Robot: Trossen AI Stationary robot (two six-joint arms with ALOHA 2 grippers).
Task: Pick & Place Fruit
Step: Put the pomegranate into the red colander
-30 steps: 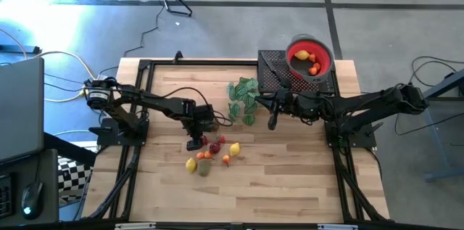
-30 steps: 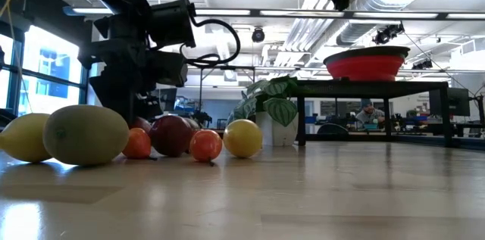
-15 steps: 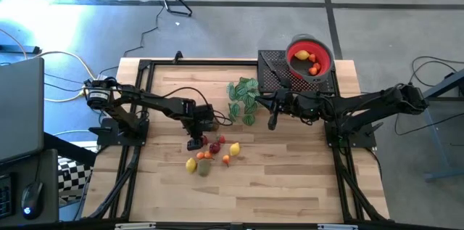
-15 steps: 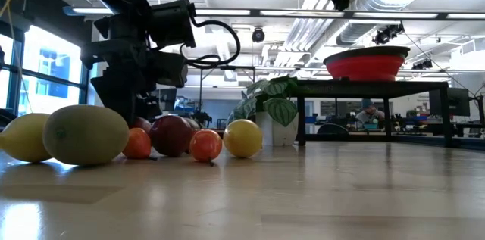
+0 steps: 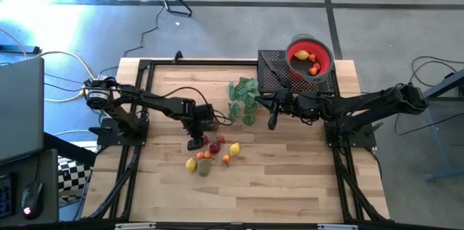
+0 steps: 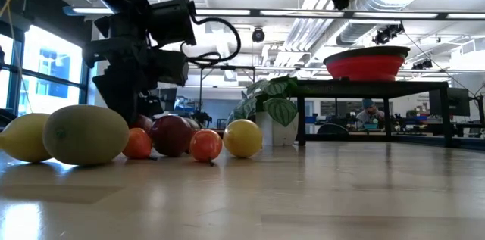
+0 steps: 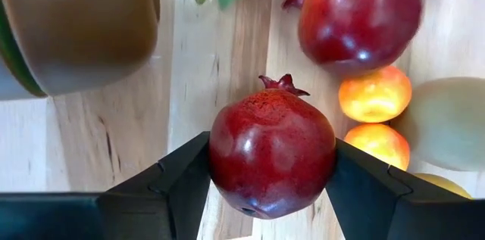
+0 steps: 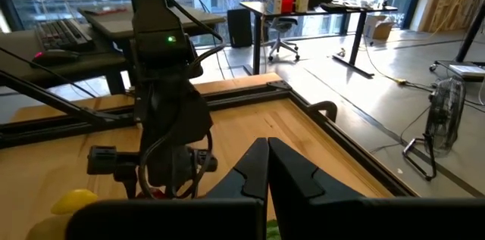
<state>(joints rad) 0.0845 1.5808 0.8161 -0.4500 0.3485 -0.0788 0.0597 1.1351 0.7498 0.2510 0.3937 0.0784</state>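
Left claw (image 7: 271,166): closed a little further on the red pomegranate (image 7: 271,151), low over the desk (image 5: 290,179).
Right claw (image 8: 267,166): stayed together, unmoved.
Other fruit (image 5: 210,159): unmoved.

I count two lemons (image 5: 191,163) on the table (image 5: 290,179), two dark red pomegranates (image 7: 271,153), one red bowl (image 5: 309,56), one leafy sprig (image 5: 243,98).

We saw a round red bowl with grey rim (image 5: 309,57) on a black stand (image 5: 274,70), near a green leafy plant sprig (image 5: 243,98).
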